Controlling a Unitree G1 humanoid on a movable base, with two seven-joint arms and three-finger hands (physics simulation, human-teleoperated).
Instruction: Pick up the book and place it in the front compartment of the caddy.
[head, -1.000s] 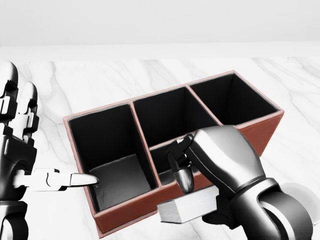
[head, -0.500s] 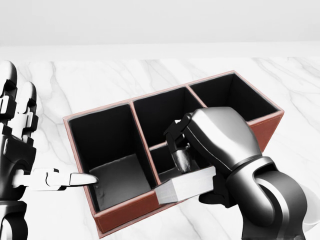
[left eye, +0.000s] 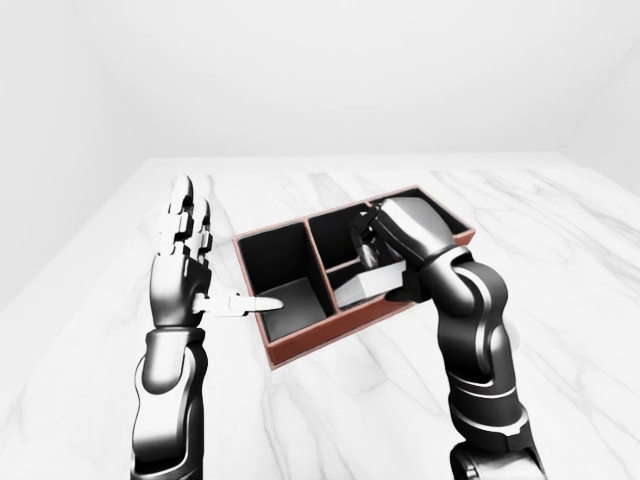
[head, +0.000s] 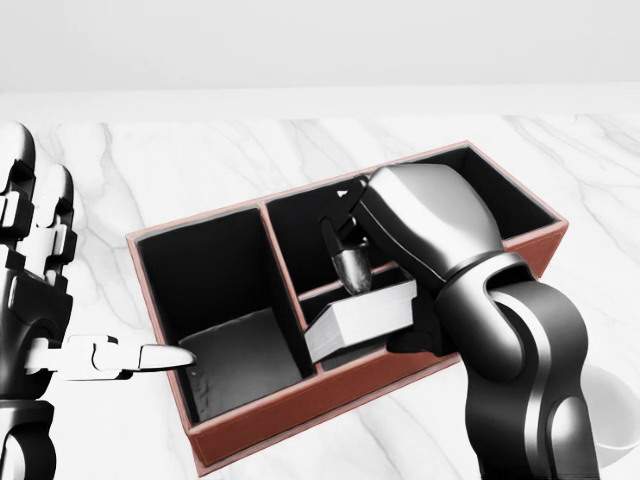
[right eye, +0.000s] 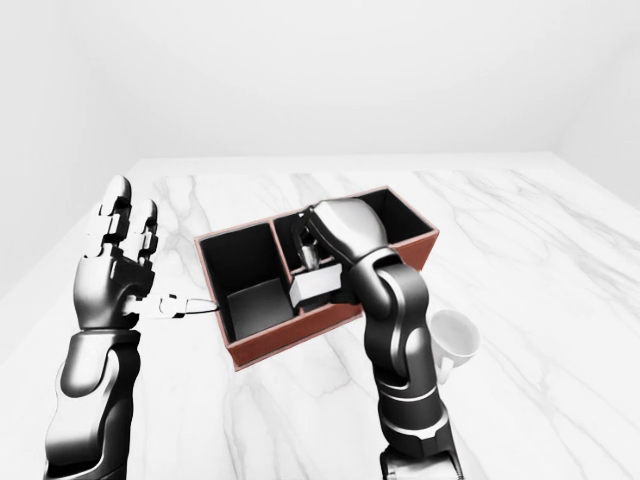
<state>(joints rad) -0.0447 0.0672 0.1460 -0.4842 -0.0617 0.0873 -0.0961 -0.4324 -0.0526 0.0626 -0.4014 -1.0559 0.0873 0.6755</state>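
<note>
In the left-eye view, the right hand (left eye: 385, 262) pinches the book (left eye: 365, 285) above the middle of the red-brown caddy (left eye: 300, 345), which sits on the white marble bench (left eye: 560, 300). The left hand (left eye: 185, 265) stands spread at the caddy's left end, one finger pointing over the rim.

In the head view, the book (head: 362, 318) tilts over the low divider of the middle compartment, one finger pressed on its top.

In the right-eye view, a white cup (right eye: 452, 338) rests on the bench just right of the right arm.
</note>
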